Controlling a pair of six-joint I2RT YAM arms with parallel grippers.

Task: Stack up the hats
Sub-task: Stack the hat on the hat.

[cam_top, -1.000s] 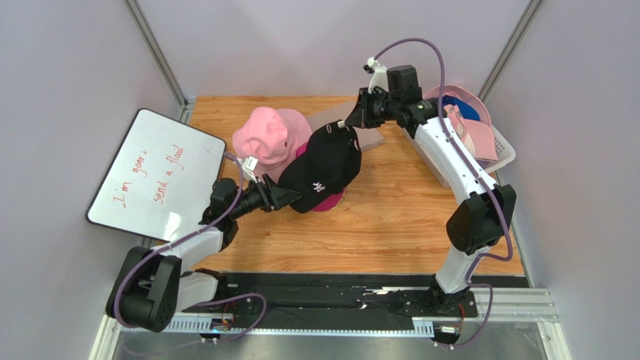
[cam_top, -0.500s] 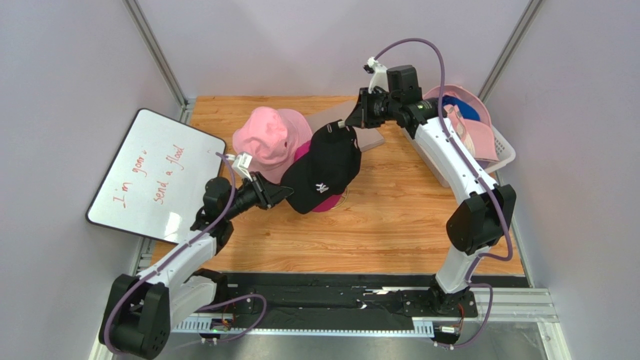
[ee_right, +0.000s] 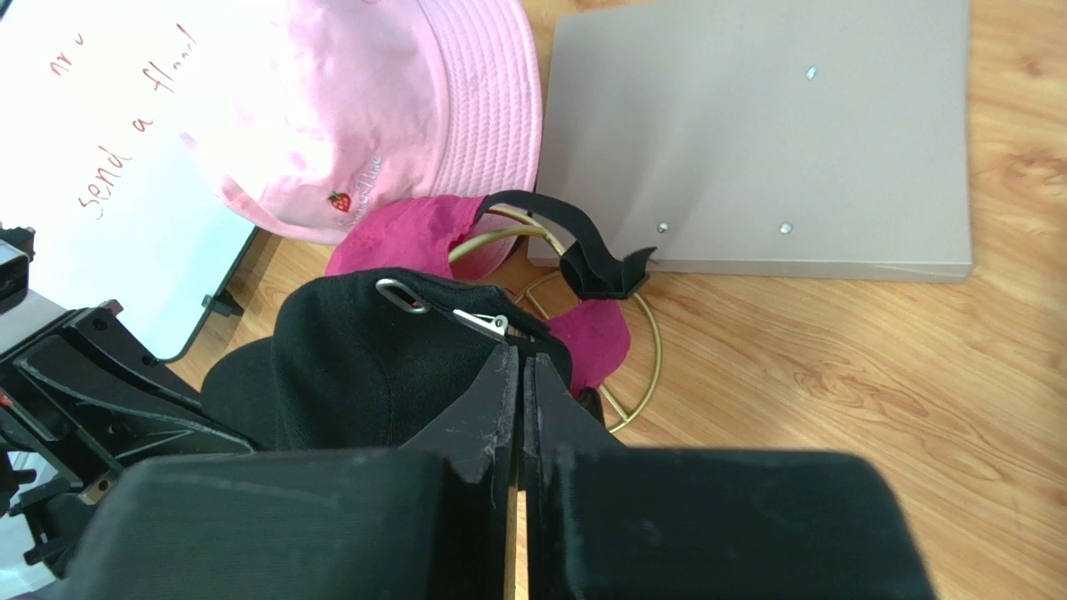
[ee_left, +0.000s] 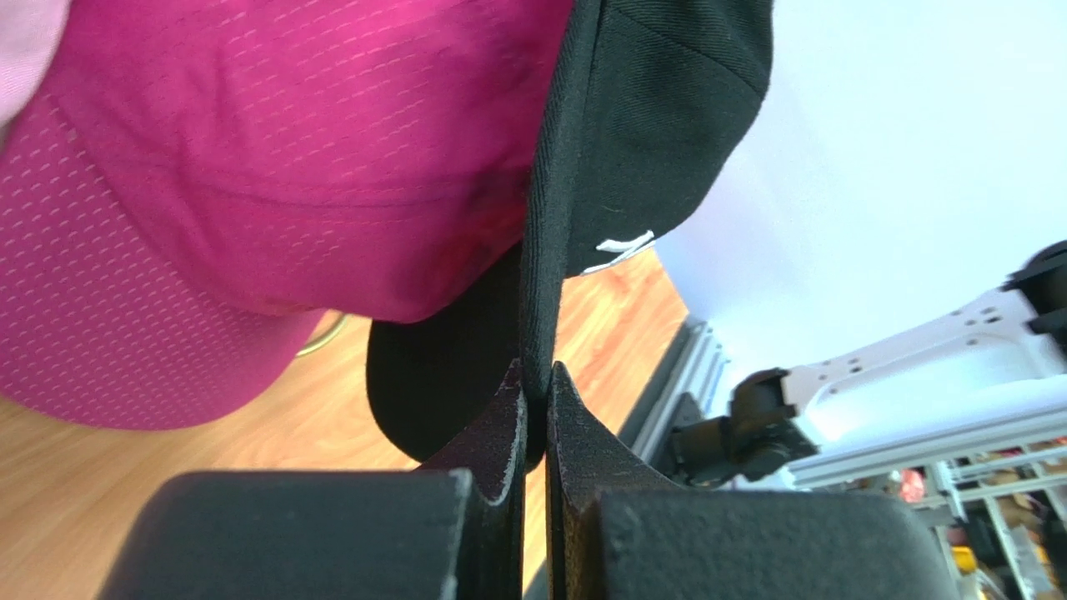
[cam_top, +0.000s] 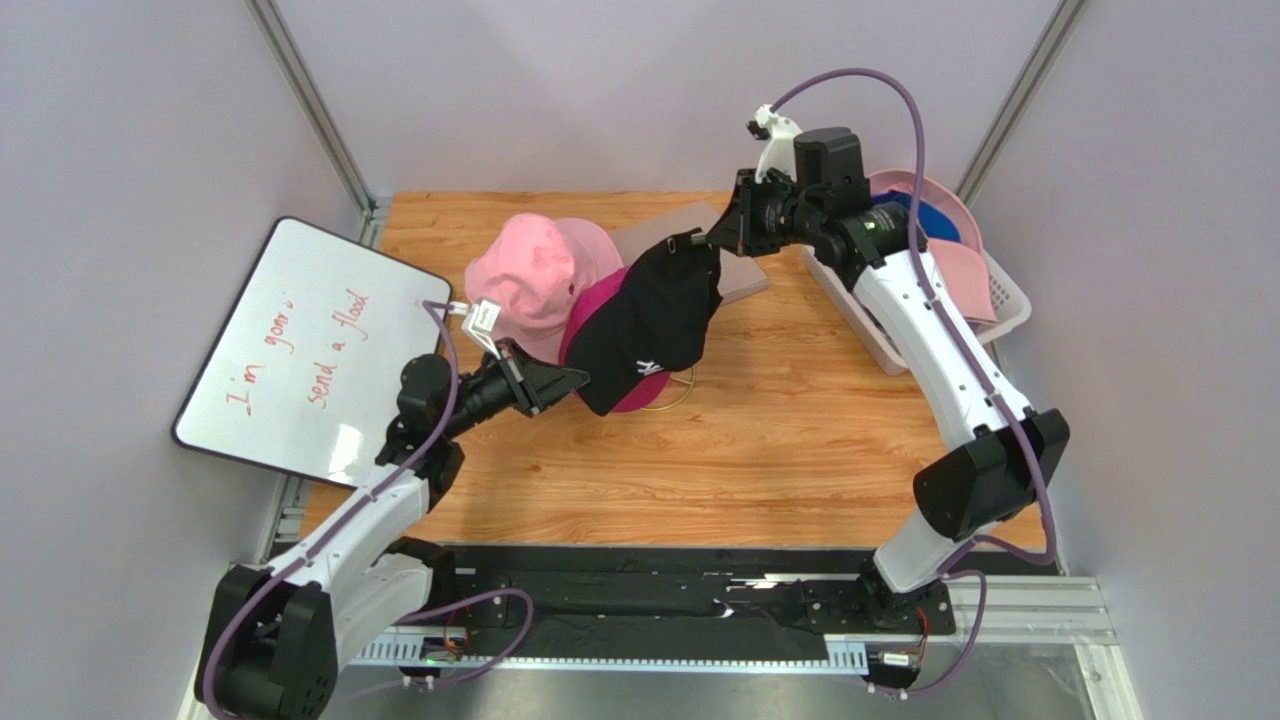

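Note:
A black baseball cap [cam_top: 649,318] hangs tilted over a magenta cap [cam_top: 595,305], held at both ends. My left gripper [cam_top: 571,386] is shut on its brim; the left wrist view shows the fingertips [ee_left: 535,381] pinching the black brim edge [ee_left: 541,275] under the magenta cap [ee_left: 251,188]. My right gripper [cam_top: 706,245] is shut on the cap's rear edge by the metal buckle, pinching the black cap [ee_right: 363,363] at its tips [ee_right: 517,356]. A pink bucket hat [cam_top: 526,278] sits just left of the magenta cap. Its crown [ee_right: 363,113] also shows in the right wrist view.
A gold wire frame [ee_right: 641,363] stands under the magenta cap [ee_right: 413,238]. A grey board [ee_right: 764,138] lies behind. A whiteboard [cam_top: 308,345] leans at the left. A white basket [cam_top: 1010,311] at the right holds a pink cap [cam_top: 954,270] and a blue one [cam_top: 935,221].
My left gripper has shut on the black cap's brim. My right gripper has pulled the cap's rear edge up and to the right, so the cap hangs steeper.

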